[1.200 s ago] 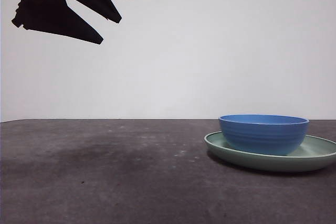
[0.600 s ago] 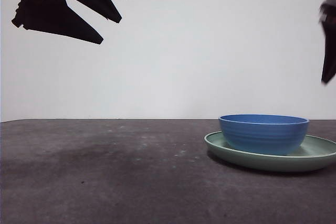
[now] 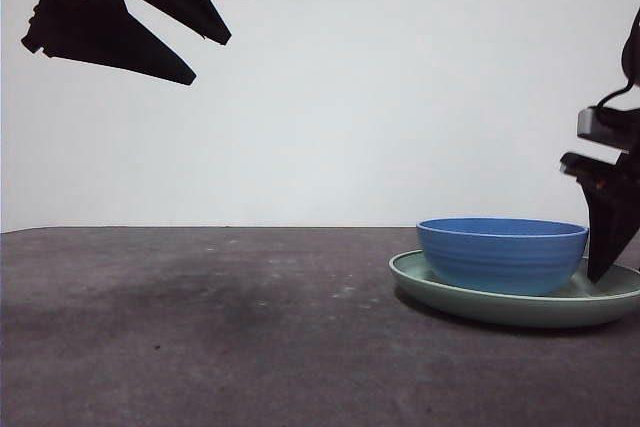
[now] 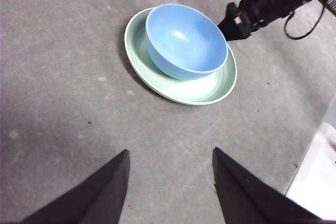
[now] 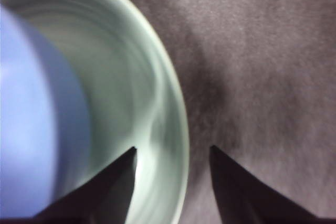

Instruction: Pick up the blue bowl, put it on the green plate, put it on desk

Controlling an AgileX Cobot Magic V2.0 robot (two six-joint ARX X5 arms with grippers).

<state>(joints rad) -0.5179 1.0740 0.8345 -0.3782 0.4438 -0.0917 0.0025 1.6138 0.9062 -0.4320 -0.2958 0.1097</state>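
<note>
R gripper (image 3: 604, 247): jaws wide, straddling plate rim, just right of bowl; came down since 0.5 s ago
L gripper (image 3: 205, 55): wide, high far left, unchanged
Count: 1 blue bowl (image 3: 502, 254), on 1 green plate (image 3: 430, 282), right side of desk (image 3: 200, 327)

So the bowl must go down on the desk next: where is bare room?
Bare desk spreads beside the green plate, on the side under the left tool. It is crowded at the blue bowl, where the right tool straddles the plate's rim.
</note>
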